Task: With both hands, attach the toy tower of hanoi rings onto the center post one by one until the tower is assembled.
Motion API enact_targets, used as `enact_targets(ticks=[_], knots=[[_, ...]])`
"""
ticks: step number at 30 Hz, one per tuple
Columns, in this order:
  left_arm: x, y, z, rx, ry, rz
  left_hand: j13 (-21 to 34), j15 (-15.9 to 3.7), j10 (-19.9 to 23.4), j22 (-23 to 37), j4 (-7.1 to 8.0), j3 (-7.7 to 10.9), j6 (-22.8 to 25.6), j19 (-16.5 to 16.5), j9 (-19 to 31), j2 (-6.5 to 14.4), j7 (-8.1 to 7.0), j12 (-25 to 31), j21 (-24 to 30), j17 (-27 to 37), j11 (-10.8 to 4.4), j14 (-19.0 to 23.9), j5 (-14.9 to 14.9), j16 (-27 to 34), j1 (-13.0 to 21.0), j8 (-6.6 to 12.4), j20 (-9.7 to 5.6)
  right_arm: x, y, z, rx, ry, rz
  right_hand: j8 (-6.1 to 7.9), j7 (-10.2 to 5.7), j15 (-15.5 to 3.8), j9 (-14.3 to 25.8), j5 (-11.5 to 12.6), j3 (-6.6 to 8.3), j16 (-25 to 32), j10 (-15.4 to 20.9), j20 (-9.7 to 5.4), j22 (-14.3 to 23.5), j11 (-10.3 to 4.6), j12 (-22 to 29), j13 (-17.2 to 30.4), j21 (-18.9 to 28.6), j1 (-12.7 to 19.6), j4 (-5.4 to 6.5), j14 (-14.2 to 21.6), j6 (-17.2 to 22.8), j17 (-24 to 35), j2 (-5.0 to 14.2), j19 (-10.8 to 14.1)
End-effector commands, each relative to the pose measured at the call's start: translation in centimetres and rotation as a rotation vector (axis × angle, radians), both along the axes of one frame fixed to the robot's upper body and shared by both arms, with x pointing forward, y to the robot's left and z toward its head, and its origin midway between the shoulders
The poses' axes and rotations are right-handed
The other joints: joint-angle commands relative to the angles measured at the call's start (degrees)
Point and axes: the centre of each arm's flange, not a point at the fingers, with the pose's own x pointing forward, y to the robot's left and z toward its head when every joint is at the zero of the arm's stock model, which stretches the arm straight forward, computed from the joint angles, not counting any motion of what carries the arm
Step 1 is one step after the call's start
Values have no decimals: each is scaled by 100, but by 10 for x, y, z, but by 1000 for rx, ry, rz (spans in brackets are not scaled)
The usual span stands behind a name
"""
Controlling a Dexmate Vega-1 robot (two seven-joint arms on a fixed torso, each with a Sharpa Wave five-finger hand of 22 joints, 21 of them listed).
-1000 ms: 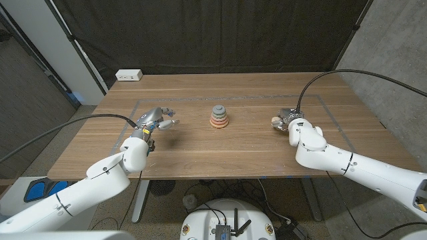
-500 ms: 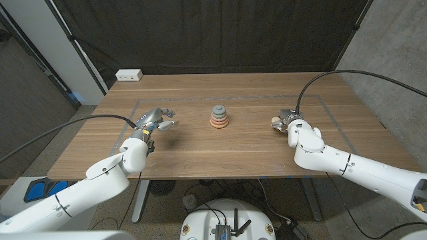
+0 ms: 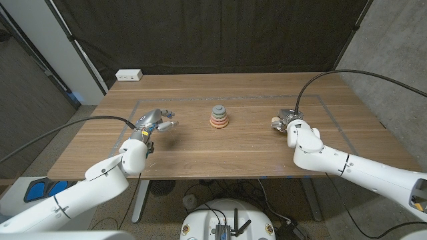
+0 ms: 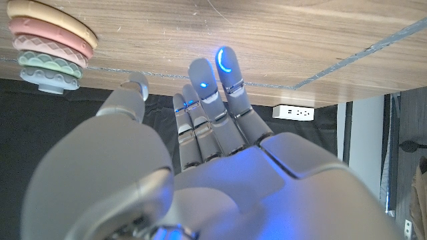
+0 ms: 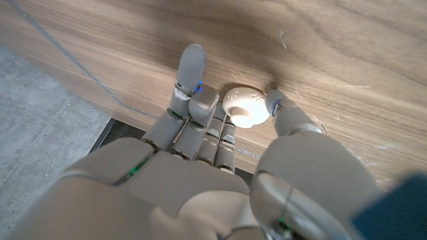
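My right wrist view gives me what the head view blurs: the right hand [image 5: 220, 167] is closing thumb and fingers around a small white piece [image 5: 245, 107] on the table [image 3: 200, 150]. The left hand [image 3: 157, 121] hovers empty, fingers spread. The ring tower [image 3: 218, 117] stands mid-table between both hands.

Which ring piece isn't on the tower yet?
The small white piece at the right hand, apart from the stacked tower at table centre. The others sit on the post.
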Motion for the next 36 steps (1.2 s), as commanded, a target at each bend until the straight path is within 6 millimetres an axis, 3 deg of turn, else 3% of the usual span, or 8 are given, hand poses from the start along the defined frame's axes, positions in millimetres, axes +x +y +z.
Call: enact_targets(ticks=[1, 5, 15, 21, 36], knots=[[-1, 0, 0, -3, 1, 4, 20, -400, 53, 15, 3, 50, 48, 32, 19, 28, 9, 7, 23, 21, 12, 39, 38, 32, -7, -9, -788, 1, 1, -7, 11, -26, 13, 123, -13, -489, -12, 1, -22, 47, 365, -480, 30, -81, 140, 104, 90, 100, -1, 227, 268, 20, 57, 154], [-2, 1, 0, -2, -1, 6, 22, -400, 70, 18, 4, 56, 48, 33, 20, 30, 10, 11, 25, 3, 20, 24, 38, 16, -11, -12, -788, 2, 1, -10, 15, -34, 7, 189, -38, -494, -28, -9, -26, 73, 575, -486, 48, -192, 196, 149, 128, 179, -14, 452, 467, 28, 88, 296], [-1, 0, 2, -4, -2, 4, 28, -399, 90, 19, 5, 69, 80, 34, 22, 32, 3, 10, 24, 7, 21, 33, 38, 23, -28, -8, -788, 4, 2, -9, 17, -46, 15, 275, -73, -496, -59, -11, -19, 73, 982, -490, 56, -251, 306, 238, 147, 326, -22, 793, 766, 31, 155, 498], [-1, -1, 3, 1, 2, 6, 27, -399, 89, 24, 5, 76, 83, 35, 23, 35, 3, 5, 28, 11, 24, 38, 38, 28, -31, -9, -789, 4, 4, -6, 25, -56, 24, 301, -96, -498, -72, -12, 2, 89, 1076, -496, 114, -260, 311, 268, 192, 431, -31, 968, 873, 38, 214, 639], [3, 0, 7, 6, 2, 1, 36, -399, 101, 29, 0, 102, 91, 34, 27, 36, 6, -1, 27, 11, 16, 37, 39, 32, -44, -18, -789, -4, 4, 6, 41, -109, 42, 339, -109, -496, -87, -21, 24, 80, 1213, -496, 131, -305, 316, 316, 179, 563, -36, 1164, 1016, 40, 274, 728]])
